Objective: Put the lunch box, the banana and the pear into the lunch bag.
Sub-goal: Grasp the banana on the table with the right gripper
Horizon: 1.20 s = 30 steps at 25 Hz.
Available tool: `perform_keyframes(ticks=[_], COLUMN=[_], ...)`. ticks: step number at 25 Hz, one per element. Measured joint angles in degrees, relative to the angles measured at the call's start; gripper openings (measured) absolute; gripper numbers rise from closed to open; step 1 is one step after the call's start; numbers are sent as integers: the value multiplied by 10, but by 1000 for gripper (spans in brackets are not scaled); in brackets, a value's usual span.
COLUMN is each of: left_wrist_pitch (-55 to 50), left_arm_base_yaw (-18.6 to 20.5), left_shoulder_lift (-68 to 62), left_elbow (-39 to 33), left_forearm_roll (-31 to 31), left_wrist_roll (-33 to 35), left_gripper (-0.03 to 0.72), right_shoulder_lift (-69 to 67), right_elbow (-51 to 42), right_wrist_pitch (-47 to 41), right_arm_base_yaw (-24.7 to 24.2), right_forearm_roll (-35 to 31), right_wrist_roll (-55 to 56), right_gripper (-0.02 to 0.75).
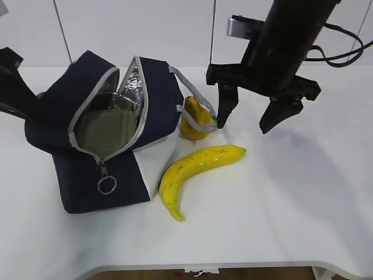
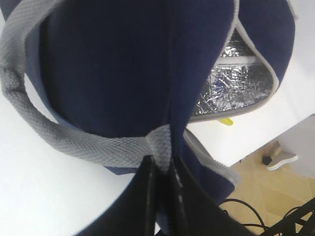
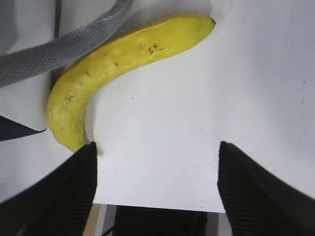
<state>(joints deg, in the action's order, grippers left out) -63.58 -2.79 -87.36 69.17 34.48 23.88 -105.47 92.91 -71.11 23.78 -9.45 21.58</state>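
The navy lunch bag [image 1: 70, 116] stands upright on the table with its zip open, silver lining showing. The sage-green lid of the lunch box [image 1: 108, 131] shows inside it. The pear [image 1: 194, 119] stands just right of the bag, under a grey strap. The banana [image 1: 195, 169] lies in front of it; the right wrist view shows it too [image 3: 113, 64]. My right gripper [image 1: 249, 125] is open and empty, above the table right of the pear. My left gripper [image 2: 162, 169] is shut on the bag's grey strap [image 2: 74, 142] at the bag's far left.
The white table [image 1: 291, 204] ends at a front edge close below the bag and banana. A white wall stands behind. Cables hang off the right arm at the upper right. The zipper's ring pull [image 1: 106, 185] hangs at the bag's front.
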Motion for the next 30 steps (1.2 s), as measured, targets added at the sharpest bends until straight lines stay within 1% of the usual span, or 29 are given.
perform_keyframes(ticks=[3,5,13,16,18,21,25,28,30], left_wrist_pitch=[0,0,0,-3,-4,-4,-5,-7,-9], left_arm_base_yaw=[0,0,0,0,0,0,0,0,0], left_shoulder_lift=[0,0,0,0,0,0,0,0,0], left_elbow=[0,0,0,0,0,0,0,0,0], left_forearm_roll=[0,0,0,0,0,-1,-1,-1,-1], left_wrist_roll=[0,0,0,0,0,0,0,0,0], left_gripper=[9,9,9,9,9,9,9,9,9], right_shoulder_lift=[-13,-23,-80,-95,-107,-113,-113,-114,-121], right_elbow=[0,-1,-2,-2,-2,-3,-3,-3,-3], right_wrist_pitch=[1,1,8,11,30,89,158,170,163], right_arm_base_yaw=[0,0,0,0,0,0,0,0,0], right_forearm_roll=[18,18,12,-4,-19,-43,-55,-56,-57], right_wrist_roll=[14,47,137,168,183,193,196,201,209], right_gripper=[587,584,582,582,582,581,581,581,581])
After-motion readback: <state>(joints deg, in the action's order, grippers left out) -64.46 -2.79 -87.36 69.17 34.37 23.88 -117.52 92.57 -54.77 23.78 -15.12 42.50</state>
